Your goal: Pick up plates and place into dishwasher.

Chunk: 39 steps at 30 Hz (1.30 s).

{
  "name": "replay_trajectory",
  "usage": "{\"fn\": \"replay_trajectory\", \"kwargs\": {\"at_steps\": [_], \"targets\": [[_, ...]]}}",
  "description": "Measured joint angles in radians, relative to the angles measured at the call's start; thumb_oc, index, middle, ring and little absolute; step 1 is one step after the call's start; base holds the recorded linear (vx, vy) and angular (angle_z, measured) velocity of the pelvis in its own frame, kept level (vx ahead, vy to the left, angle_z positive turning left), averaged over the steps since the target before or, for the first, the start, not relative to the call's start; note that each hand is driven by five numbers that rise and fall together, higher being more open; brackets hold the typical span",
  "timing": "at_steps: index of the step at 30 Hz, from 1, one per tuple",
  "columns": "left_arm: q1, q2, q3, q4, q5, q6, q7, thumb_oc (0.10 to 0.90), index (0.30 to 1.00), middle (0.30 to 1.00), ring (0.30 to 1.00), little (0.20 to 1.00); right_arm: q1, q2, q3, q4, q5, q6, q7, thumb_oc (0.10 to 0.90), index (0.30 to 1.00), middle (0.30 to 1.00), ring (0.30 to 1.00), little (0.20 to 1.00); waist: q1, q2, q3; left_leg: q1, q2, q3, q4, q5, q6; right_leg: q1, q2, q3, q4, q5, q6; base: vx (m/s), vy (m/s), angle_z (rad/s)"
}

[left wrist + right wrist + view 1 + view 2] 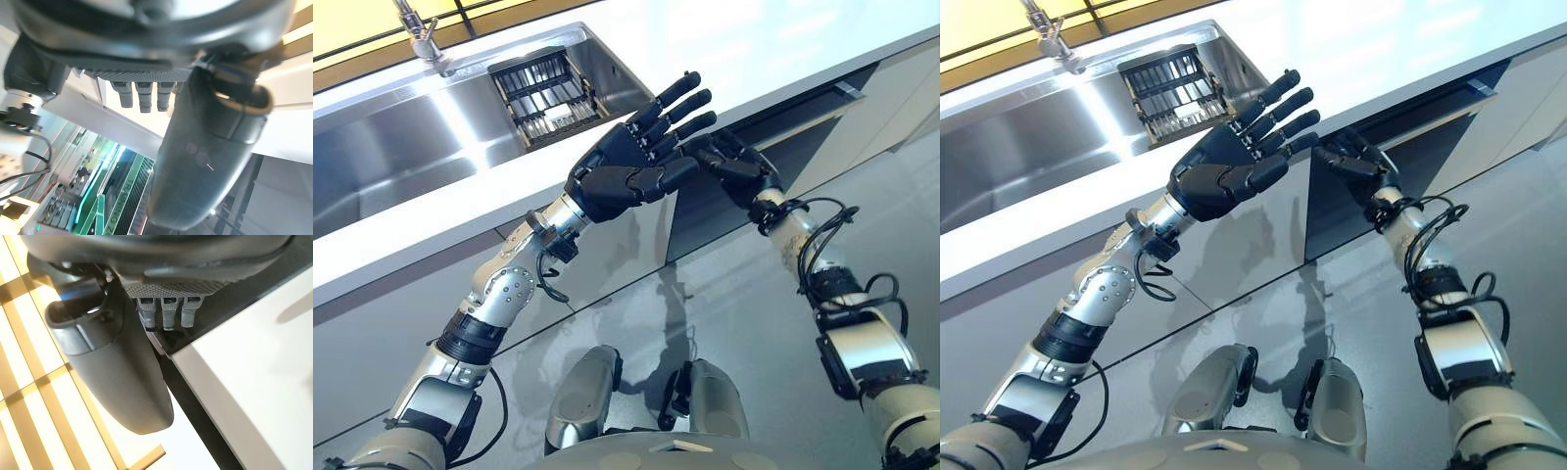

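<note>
hands (pixel 626 166) (pixel 739 166) at dishwasher door (pixel 744 181)

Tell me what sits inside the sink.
Inside the steel sink a dark slotted rack sits at the end away from the faucet's far basin; no plates show. The left hand covers nothing of it.

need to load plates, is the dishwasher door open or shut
Shut: the dark front of the dishwasher door shows under the counter, where the right hand reaches.

bright daylight, glare on steel sink (pixel 431 127), glossy reflective floor (pixel 744 323), wrist views blurred
</note>
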Motion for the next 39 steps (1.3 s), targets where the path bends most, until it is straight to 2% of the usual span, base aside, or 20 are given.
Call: {"fn": "replay_trajectory", "kwargs": {"at_steps": [5,7,13,15,22,26,28,31,36,39], "targets": [[0.067,-0.006,0.005,-0.005,0.095,0.0,-0.087,0.8,0.9,0.9,0.9,0.9,0.276,0.099,-0.002,-0.186,-0.072,-0.035,-0.035,0.8,0.9,0.9,0.9,0.9,-0.038,-0.008,-0.005,0.055,0.018,0.027,-0.053,-0.003,0.01,0.055,0.027,0.032,-0.074,0.023,0.018,-0.07,0.024,-0.12],[0.097,-0.006,0.003,-0.005,0.131,0.0,-0.124,0.8,0.9,0.9,0.9,0.9,0.366,0.136,0.002,-0.196,-0.094,-0.035,-0.036,0.8,0.9,0.9,0.9,0.9,-0.055,-0.023,-0.017,0.078,0.02,0.037,-0.097,0.008,0.018,0.074,0.033,0.041,-0.117,0.039,0.024,-0.03,0.026,-0.13],[0.185,0.01,0.004,-0.008,0.216,0.002,-0.18,0.8,0.9,0.9,0.9,0.9,0.572,0.189,0.01,-0.236,-0.121,-0.054,-0.039,0.8,0.9,0.9,0.9,0.9,-0.105,-0.027,-0.076,0.188,0.037,0.071,-0.355,0.114,0.033,0.158,0.066,0.065,-0.349,0.152,0.046,0.0,0.025,-0.17],[0.233,0.01,0.004,-0.008,0.234,0.002,-0.189,0.8,0.9,0.9,0.9,0.9,0.608,0.208,0.01,-0.236,-0.125,-0.062,-0.038,0.8,0.9,0.9,0.9,0.9,-0.123,-0.022,-0.117,0.219,0.038,0.074,-0.446,0.151,0.038,0.182,0.078,0.082,-0.431,0.186,0.055,0.01,0.022,-0.05],[0.39,0.046,-0.012,0.019,0.404,-0.013,-0.22,0.8,0.9,0.9,0.9,0.9,0.667,0.208,0.009,-0.227,-0.125,-0.036,-0.034,0.8,0.9,0.9,0.9,0.9,-0.121,0.021,-0.223,0.288,0.047,0.073,-0.651,0.242,0.048,0.25,0.106,0.085,-0.648,0.278,0.073,0.0,-0.001,0.01],[0.457,0.046,-0.034,0.185,0.505,-0.061,-0.151,0.8,0.9,0.9,0.9,0.9,0.675,0.209,0.008,-0.136,-0.121,-0.015,-0.033,0.8,0.9,0.9,0.9,0.9,-0.119,0.036,-0.259,0.308,0.05,0.069,-0.703,0.26,0.047,0.292,0.118,0.082,-0.742,0.314,0.077,0.0,-0.003,0.04],[0.475,0.025,-0.048,0.316,0.555,-0.138,-0.099,0.8,0.9,0.9,0.9,0.9,0.665,0.209,0.007,-0.042,-0.12,-0.006,-0.033,0.8,0.9,0.9,0.9,0.9,-0.113,0.034,-0.263,0.312,0.05,0.068,-0.708,0.261,0.047,0.307,0.121,0.081,-0.776,0.327,0.076,0.02,-0.019,0.02],[0.486,0.01,-0.066,0.487,0.65,-0.229,-0.031,0.8,0.9,0.9,0.9,0.9,0.663,0.205,0.006,0.061,-0.12,0.014,-0.035,0.8,0.9,0.9,0.9,0.9,-0.102,0.028,-0.267,0.3,0.051,0.065,-0.708,0.261,0.045,0.314,0.126,0.079,-0.814,0.347,0.074,0.03,-0.04,0.02],[0.49,-0.059,-0.068,0.703,0.714,-0.305,0.058,0.8,0.9,0.9,0.9,0.9,0.649,0.212,0.006,0.156,-0.12,0.018,-0.027,0.8,0.9,0.9,0.9,0.9,-0.095,0.012,-0.274,0.301,0.05,0.061,-0.708,0.261,0.044,0.332,0.127,0.079,-0.843,0.358,0.074,0.05,-0.03,0.04],[0.482,-0.112,-0.064,0.876,0.755,-0.326,0.106,0.8,0.9,0.9,0.9,0.9,0.615,0.233,-0.002,0.233,-0.12,0.019,-0.014,0.8,0.9,0.9,0.9,0.9,-0.096,-0.007,-0.289,0.302,0.051,0.063,-0.711,0.259,0.042,0.333,0.128,0.079,-0.843,0.358,0.074,0.05,-0.019,-0.01]]}}
